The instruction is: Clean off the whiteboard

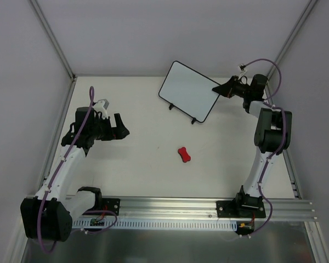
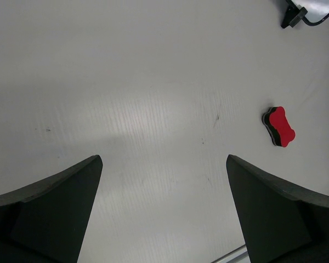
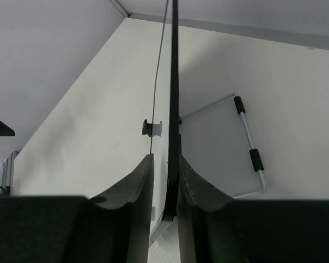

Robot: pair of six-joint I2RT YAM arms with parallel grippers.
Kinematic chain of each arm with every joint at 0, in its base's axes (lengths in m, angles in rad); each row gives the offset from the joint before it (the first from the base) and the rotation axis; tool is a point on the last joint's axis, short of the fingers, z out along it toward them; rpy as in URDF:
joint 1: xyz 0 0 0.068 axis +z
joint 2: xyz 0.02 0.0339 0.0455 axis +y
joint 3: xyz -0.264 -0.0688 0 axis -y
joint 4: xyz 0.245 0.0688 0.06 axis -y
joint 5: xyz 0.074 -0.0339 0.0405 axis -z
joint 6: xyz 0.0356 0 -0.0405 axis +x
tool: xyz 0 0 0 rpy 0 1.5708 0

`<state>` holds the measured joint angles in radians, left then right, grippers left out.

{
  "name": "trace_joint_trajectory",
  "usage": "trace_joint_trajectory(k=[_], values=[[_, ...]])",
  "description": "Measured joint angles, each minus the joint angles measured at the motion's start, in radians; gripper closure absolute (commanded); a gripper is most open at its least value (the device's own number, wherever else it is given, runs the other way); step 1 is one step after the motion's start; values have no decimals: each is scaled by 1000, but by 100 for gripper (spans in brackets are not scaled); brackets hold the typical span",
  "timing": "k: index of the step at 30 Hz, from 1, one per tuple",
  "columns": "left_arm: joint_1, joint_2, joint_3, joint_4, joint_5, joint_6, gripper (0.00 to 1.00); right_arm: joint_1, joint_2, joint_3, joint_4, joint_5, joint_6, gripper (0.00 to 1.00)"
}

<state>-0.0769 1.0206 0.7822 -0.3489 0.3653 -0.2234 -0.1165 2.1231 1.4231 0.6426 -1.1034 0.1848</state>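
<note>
We see R end effector [image 1: 216,87] clenched on edge of blank whiteboard [image 1: 187,90]; L end effector [image 1: 120,127] released, wide over bench [image 1: 142,170]; red eraser [image 1: 183,155] lies apart.

Red bone-shaped eraser [image 1: 183,155] [image 2: 279,126] lies flat on the white worktop [image 1: 137,164], right of centre, nearer the near edge than the far. Black layer visible under the red top. A few small dark specks [image 2: 216,118] mark the worktop left of it. Slotted aluminium rail [image 1: 170,205] runs along the near edge. Pale walls [image 1: 153,33] enclose the far and side edges.
</note>
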Motion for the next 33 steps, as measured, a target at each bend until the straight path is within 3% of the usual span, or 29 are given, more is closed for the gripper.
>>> trace_joint_trajectory(k=[1, 5, 12, 24, 30, 33], values=[[0, 0, 0, 0, 1, 0, 1, 0, 0, -5, -2, -1, -9, 67], [0, 0, 0, 0, 2, 0, 1, 0, 0, -33, -10, -4, -22, 56], [0, 0, 0, 0, 19, 0, 1, -4, -20, -101, -16, -2, -40, 54], [0, -6, 0, 0, 26, 0, 1, -60, -153, -250, -19, 2, -63, 2], [0, -14, 11, -1, 18, -1, 1, -140, -359, -404, -60, 59, -73, 1], [0, -40, 29, -1, 6, -1, 1, -182, -527, -436, -216, 169, -154, 1]])
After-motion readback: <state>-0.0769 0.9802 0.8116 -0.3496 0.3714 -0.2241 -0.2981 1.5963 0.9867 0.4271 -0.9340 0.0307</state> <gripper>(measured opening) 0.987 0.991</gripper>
